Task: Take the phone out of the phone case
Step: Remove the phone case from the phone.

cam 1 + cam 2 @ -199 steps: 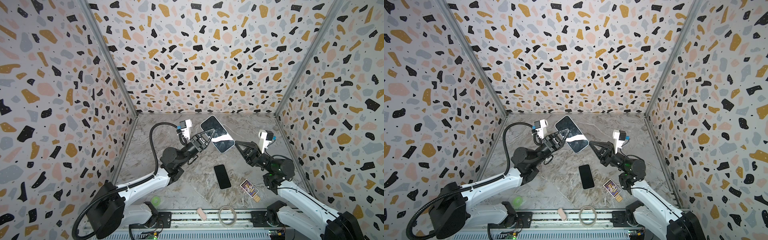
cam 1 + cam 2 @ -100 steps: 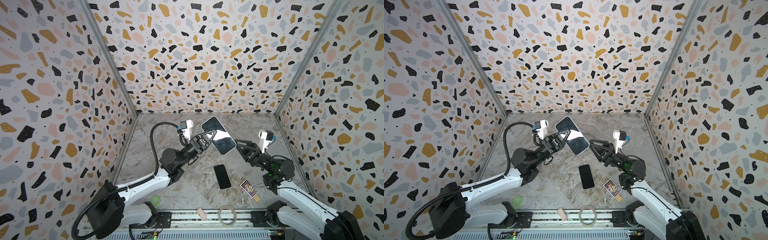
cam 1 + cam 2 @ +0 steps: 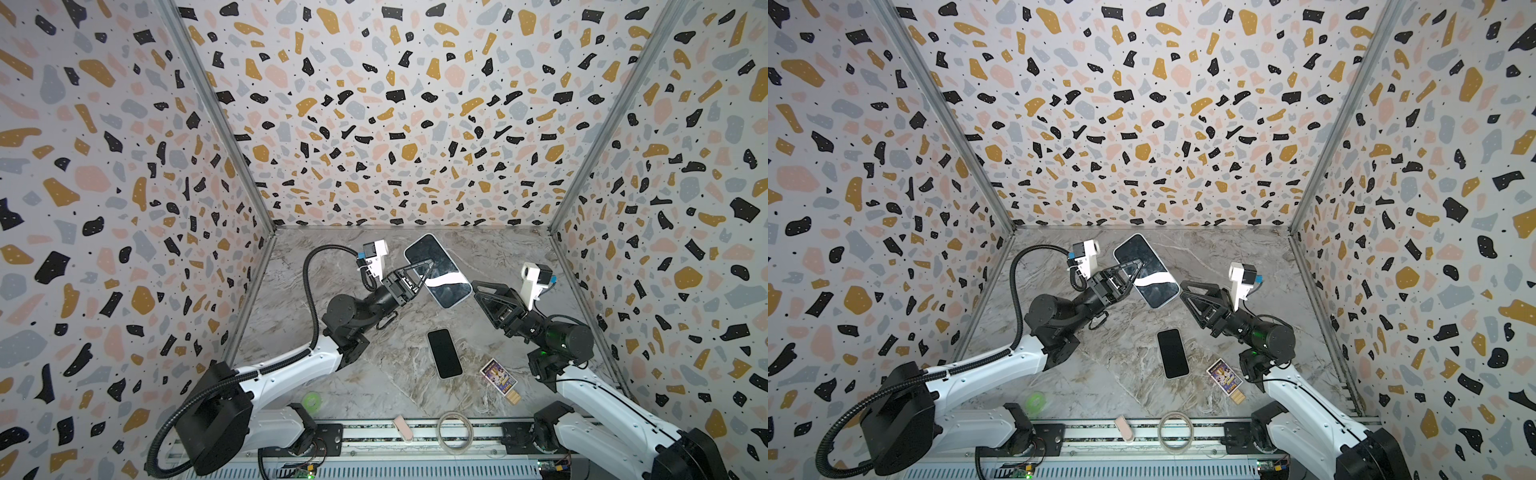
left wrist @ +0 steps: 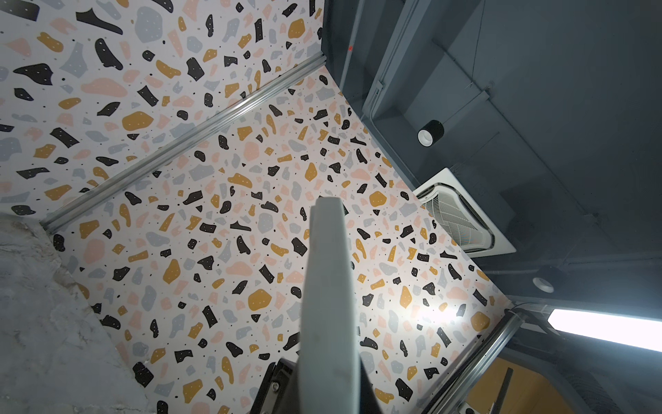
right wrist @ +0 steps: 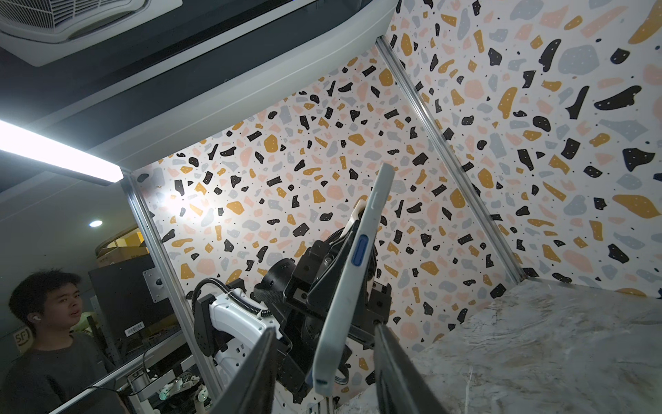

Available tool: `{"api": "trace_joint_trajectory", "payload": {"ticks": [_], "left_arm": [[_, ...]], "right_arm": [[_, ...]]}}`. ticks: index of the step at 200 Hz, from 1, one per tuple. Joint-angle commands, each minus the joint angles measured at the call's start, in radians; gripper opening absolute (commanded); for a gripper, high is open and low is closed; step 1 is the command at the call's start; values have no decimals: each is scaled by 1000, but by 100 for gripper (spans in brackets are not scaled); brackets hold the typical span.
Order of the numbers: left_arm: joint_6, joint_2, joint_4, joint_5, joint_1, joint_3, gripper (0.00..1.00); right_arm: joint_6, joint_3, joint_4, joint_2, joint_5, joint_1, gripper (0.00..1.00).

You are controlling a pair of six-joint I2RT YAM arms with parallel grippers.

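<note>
Left gripper: clamped across the long edge of the phone case and holding it clear of the table, tilted, glossy face up. A dark screen fills that face, so I take the phone to be seated inside, not yet out.

Position, in both top views: case hangs over the back half of the table, about 12 o'clock from table centre. Long axis runs 11 o'clock to 5 o'clock. The left arm comes in from 8 o'clock.

Right gripper: jaws apart at a middling width, holding nothing. It sits just off the 5 o'clock end of the case. The right wrist view shows that end between the two fingers with a gap on either side, no contact that I can make out.

Judgement: the right arm is the free one and the nearer to the loose end. The coming move turns on that end-on alignment: jaws in line with the long axis, closing on the 5 o'clock corner to peel or push there while the left gripper anchors.

Also present: a second dark phone flat on the table at 6 o'clock from the case, with a printed card beside it.
</note>
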Motion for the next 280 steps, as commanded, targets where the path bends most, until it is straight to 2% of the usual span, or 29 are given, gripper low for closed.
{"api": "trace_joint_trajectory", "payload": {"ticks": [1, 21, 90, 126, 155, 193, 259, 280], "left_arm": [[3, -7, 115, 18, 1, 21, 0], [4, -5, 120, 21, 1, 19, 0], [2, 4, 128, 34, 1, 18, 0], [-2, 9, 140, 33, -1, 16, 0], [-45, 22, 189, 23, 1, 13, 0], [-114, 74, 265, 31, 1, 35, 0], [-245, 159, 431, 48, 4, 83, 0], [-248, 169, 436, 54, 4, 99, 0]], "right_arm": [[30, 6, 82, 15, -16, 1, 45], [33, 15, 90, 32, -19, 6, 43], [26, 16, 95, 36, -10, 12, 25], [25, 15, 108, 40, -16, 15, 11], [23, 1, 130, 30, -16, 15, 4], [55, -8, 216, 50, -53, 14, 0], [232, -30, 562, 181, -78, -12, 0], [240, -20, 567, 194, -79, -13, 0]]}}
